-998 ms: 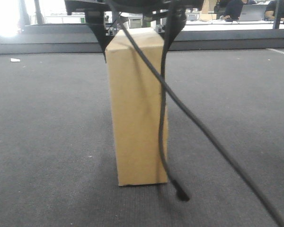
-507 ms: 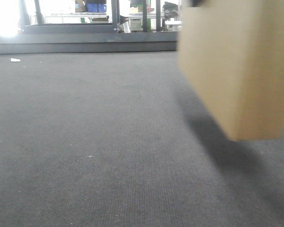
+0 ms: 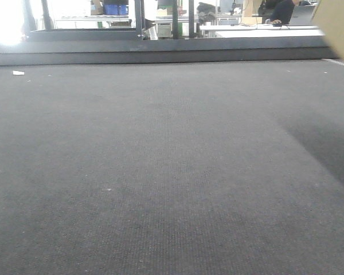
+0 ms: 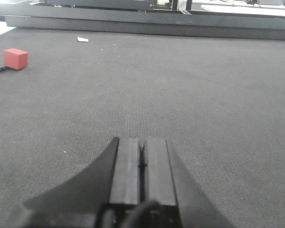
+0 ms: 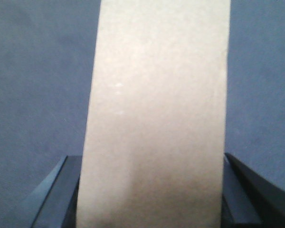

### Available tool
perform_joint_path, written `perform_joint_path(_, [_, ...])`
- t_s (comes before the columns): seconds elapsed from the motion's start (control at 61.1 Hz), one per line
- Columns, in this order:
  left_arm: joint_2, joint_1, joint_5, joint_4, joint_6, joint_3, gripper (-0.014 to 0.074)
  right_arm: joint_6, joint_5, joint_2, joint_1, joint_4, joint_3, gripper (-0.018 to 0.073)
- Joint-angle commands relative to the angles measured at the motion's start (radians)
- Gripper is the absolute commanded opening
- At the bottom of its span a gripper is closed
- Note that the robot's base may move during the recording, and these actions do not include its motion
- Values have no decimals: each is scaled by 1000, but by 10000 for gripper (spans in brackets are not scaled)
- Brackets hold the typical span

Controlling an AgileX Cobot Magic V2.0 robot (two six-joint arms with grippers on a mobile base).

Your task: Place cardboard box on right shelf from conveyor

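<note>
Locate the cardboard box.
The cardboard box is held in the right gripper, above the conveyor; the front view shows only its corner, top right.

Glare whites out the front view's top-left corner — the cardboard box looks blurred.

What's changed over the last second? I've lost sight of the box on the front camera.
The cardboard box stood on the conveyor a second ago; it has been lifted and carried right, leaving only a corner at the front view's top right. The right gripper holds it. The conveyor and white scrap at far left are unchanged.
</note>
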Motion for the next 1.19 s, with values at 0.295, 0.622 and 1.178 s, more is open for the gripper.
perform_joint_path(0.295, [-15, 1, -84, -6, 0, 8, -116, -13, -111, -249, -6, -40, -25, 140])
perform_joint_path(0.622, [-15, 1, -84, -6, 0, 8, -116, -13, -119, -254, -6, -40, -25, 140])
perform_joint_path(1.178, [-15, 1, -84, -6, 0, 8, -116, -13, -115, -254, -6, -40, -25, 140])
